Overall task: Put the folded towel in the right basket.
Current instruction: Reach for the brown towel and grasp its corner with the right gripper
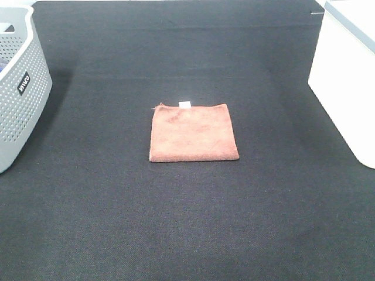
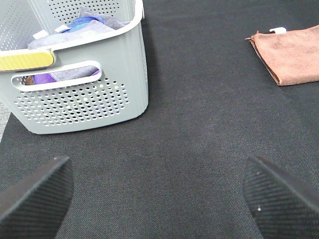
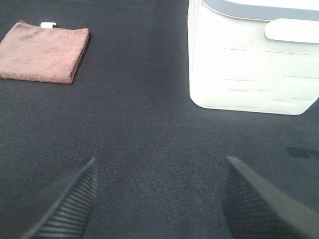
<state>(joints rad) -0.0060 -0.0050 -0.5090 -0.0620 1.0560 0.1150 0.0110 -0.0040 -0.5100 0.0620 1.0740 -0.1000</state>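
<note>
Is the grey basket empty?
No, the left wrist view shows purple, blue and grey cloths piled inside the grey basket.

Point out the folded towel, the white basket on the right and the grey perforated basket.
folded towel (image 1: pixel 194 133): exterior high view, middle of its top face.
right basket (image 1: pixel 345 88): exterior high view, its white side wall.
grey basket (image 1: pixel 26 117): exterior high view, its perforated side wall.

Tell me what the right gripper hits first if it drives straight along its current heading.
Probably just the black fabric mat: the partly open right gripper points into the gap between the flat rust-brown terry towel and the large white plastic basket. Depth is unclear.
</note>
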